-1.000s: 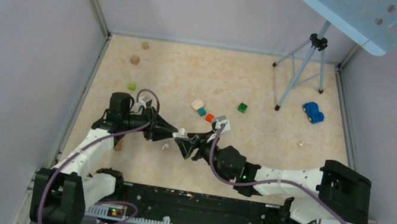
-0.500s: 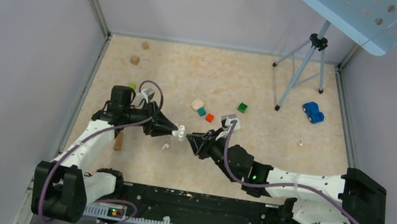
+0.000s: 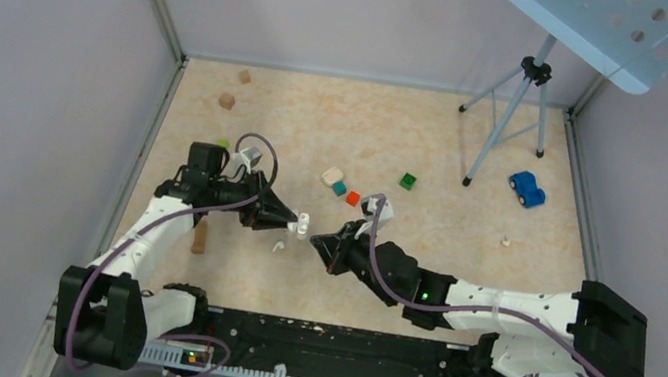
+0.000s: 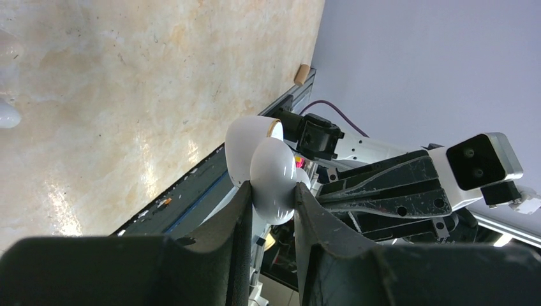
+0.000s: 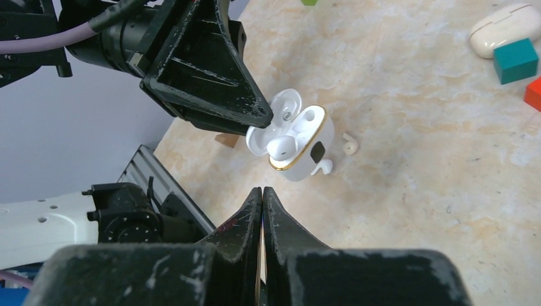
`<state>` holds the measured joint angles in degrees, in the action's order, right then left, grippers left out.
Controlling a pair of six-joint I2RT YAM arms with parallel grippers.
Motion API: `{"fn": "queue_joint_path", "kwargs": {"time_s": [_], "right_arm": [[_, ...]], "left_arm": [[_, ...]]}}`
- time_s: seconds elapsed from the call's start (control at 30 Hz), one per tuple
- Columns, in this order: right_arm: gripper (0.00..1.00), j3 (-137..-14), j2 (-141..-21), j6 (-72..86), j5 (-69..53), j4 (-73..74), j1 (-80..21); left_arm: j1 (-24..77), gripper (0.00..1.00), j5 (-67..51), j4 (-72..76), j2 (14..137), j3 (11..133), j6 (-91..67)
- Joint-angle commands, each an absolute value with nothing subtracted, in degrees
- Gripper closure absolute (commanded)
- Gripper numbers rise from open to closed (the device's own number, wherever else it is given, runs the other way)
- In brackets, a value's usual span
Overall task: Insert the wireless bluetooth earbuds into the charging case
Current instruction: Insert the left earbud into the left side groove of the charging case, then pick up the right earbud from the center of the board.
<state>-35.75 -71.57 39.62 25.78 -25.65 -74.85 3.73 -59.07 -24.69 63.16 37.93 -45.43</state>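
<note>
**Loading the first earbud.** The left fingers (image 4: 235, 217) are clamped on the white, gold-rimmed charging case (image 5: 300, 137). They hold it clear of the table (image 3: 438, 144) with the lid open, left of centre and nearer the near edge than the far one. One earbud (image 5: 281, 147) sits in the case; the neighbouring socket (image 5: 309, 118) appears empty. The other earbud (image 3: 278, 247) lies loose on the table, just toward the near edge from the case. The right fingers (image 5: 245, 220) are pressed together with nothing visible between them, and point at the open case from close by without touching it. Judged step: the first earbud still has to be pushed home and the second is not yet begun. The next move would call for the right fingers to stay shut and press the first earbud in, and only later to part, descend on the other earbud and pinch its small body without flicking it away. They would then align its stem with the neighbouring socket while the left arm holds the case steady.
</note>
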Motion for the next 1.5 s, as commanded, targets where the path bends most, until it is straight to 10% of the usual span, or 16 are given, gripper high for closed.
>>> {"fn": "queue_joint_path", "kwargs": {"time_s": [0.0, 1.47], "right_arm": [[1.0, -40.3, -73.8, 38.7, 23.3, -26.9, -75.6], [1.0, -43.9, -79.5, 40.3, 31.9, -26.2, -75.1]], "left_arm": [[3.3, 0.93, -59.3, -24.9, 62.8, 40.3, -43.6], [3.3, 0.93, -60.1, -25.3, 61.5, 40.0, -43.7]]}}
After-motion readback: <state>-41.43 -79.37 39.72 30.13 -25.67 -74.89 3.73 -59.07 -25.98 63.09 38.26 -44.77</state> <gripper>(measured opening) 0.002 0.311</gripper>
